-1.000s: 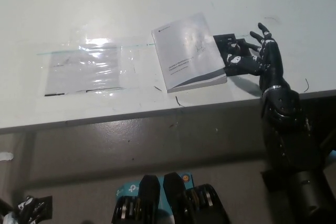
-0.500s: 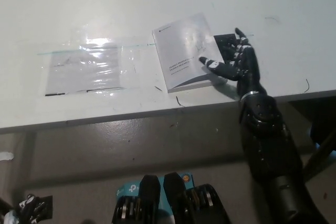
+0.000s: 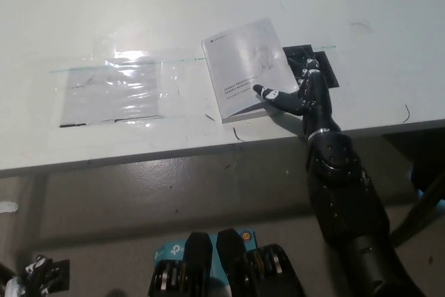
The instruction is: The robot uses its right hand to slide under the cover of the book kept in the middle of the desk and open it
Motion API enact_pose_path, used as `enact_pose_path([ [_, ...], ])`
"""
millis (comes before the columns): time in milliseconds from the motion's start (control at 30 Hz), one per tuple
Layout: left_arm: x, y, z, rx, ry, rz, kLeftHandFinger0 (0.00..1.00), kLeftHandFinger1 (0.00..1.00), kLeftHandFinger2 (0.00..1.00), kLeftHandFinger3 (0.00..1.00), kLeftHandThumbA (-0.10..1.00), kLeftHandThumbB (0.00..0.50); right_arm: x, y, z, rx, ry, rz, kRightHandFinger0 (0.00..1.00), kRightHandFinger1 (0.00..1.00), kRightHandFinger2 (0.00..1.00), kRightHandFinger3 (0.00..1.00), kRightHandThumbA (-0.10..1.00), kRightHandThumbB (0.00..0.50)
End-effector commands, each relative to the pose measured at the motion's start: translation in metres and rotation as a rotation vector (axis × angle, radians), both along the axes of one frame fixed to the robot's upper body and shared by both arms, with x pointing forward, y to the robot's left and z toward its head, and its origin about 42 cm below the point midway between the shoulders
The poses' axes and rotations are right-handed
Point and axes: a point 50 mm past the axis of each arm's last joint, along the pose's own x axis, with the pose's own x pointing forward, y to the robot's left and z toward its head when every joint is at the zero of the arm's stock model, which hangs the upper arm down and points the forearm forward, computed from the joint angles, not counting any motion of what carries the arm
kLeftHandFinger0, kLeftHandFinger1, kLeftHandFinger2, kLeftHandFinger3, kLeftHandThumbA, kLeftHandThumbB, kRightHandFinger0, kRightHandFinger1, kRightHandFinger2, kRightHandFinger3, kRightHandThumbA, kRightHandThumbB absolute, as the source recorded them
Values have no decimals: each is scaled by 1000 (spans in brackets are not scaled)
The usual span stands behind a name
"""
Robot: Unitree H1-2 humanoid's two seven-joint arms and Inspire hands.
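The book lies closed near the middle of the desk. The right hand, open and holding nothing, reaches one finger across the cover's lower right corner, apparently seeking its edge. The left hand rests low at left, its state unclear.
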Motion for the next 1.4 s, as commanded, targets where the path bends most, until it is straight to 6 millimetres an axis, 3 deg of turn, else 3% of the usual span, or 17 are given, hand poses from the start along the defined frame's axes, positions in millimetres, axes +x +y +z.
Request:
enact_pose_path([
  [0,9,10,8,51,-13,7,626,631,769,703,750,79,8,4,27,22,-97,5,473,760,880,1000,935,100],
  [100,6,8,7,42,-8,18,619,617,735,693,723,70,7,5,30,22,-114,20,476,733,867,1000,900,82],
  [333,-1,7,2,19,14,39,542,530,648,636,674,41,11,24,55,-18,-157,71,410,742,858,1000,919,119],
  [400,-3,7,1,17,20,30,550,540,666,656,695,25,14,32,65,-40,-179,101,370,727,841,998,936,150],
  [600,-5,8,-1,22,26,26,601,600,727,694,698,5,17,51,90,-44,-217,158,417,734,832,1000,881,153],
  [633,-5,8,-4,20,33,32,562,575,702,681,681,21,14,62,98,-25,-227,184,392,722,838,1000,917,225],
  [700,-5,8,-4,13,31,40,549,555,692,660,661,27,12,68,100,-18,-225,192,379,714,839,997,937,248],
  [767,-7,7,-7,9,42,44,528,536,668,635,646,33,10,74,95,-5,-210,199,385,705,820,978,940,256],
  [833,-8,7,-9,24,51,35,543,546,678,603,659,20,7,80,92,-11,-211,212,385,711,831,963,936,200],
  [867,-9,7,-9,30,42,27,567,561,693,616,674,9,5,84,92,-25,-217,218,378,714,839,967,934,166],
  [933,-10,8,-10,30,44,24,586,576,736,688,691,2,3,90,91,-24,-219,232,401,736,856,995,922,160],
  [1033,-10,8,-10,32,44,18,575,569,722,690,683,4,0,94,90,-20,-226,242,438,739,853,1000,896,138],
  [1133,-11,7,-9,33,44,18,587,596,740,700,694,7,-2,95,86,-7,-213,244,435,739,851,995,885,152],
  [1167,-10,7,-9,26,45,24,582,590,737,683,691,9,-3,95,80,-11,-203,240,393,725,838,986,928,185],
  [1267,-10,7,-8,27,51,32,578,575,724,670,678,15,-4,93,67,-11,-173,232,438,753,849,1000,941,155],
  [1300,-2,7,-5,39,51,2,585,589,750,688,713,15,-5,88,55,-13,-149,202,402,727,838,994,952,148],
  [1367,0,5,-4,33,44,-4,604,602,760,698,719,20,-4,85,49,-12,-131,193,400,713,832,989,954,173],
])
